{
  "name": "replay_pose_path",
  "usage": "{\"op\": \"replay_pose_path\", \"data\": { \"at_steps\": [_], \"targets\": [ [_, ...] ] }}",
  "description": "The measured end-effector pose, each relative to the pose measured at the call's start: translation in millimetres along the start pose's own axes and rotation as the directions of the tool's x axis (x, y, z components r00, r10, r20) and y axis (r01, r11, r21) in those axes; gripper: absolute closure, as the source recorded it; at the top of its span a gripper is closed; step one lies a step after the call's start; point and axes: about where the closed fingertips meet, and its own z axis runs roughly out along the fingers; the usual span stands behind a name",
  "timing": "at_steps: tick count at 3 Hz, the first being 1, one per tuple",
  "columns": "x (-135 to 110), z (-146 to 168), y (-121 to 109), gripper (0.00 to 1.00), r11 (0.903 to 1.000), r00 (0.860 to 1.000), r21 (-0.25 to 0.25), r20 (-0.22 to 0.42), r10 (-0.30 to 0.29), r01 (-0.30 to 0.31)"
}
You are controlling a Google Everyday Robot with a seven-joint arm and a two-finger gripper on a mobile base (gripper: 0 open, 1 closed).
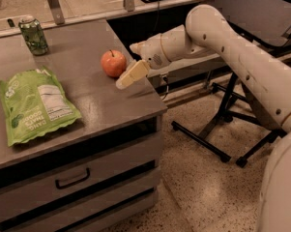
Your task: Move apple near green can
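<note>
The red-orange apple [113, 63] sits on the grey cabinet top [92, 100] near its right edge. The green can [34, 35] stands upright at the far left back of the same top, well apart from the apple. My gripper [129, 75] has come down low over the top and sits just to the right of the apple, close to touching it, with the white arm [217, 37] reaching in from the right. It holds nothing that I can see.
A large flat bright-green snack bag [35, 105] lies at the front left of the cabinet top. The cabinet's right edge drops to a speckled floor. A black folding stand [222, 124] is on the right, and a railing runs behind the top.
</note>
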Motion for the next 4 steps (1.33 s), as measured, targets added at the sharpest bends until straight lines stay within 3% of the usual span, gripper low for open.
{"op": "replay_pose_path", "data": {
  "at_steps": [1,2,3,4],
  "targets": [
    [-1,-1,1,0.0,1.0,1.0,-0.002,0.012,-0.007,0.007],
    [-16,8,-3,0.0,0.9952,0.99,-0.035,0.11,-0.087,0.092],
    [-15,9,-3,0.0,0.9952,0.99,-0.036,0.11,-0.087,0.091],
    [-16,12,-1,0.15,0.9949,0.99,-0.041,0.11,-0.087,0.092]
  ]
}}
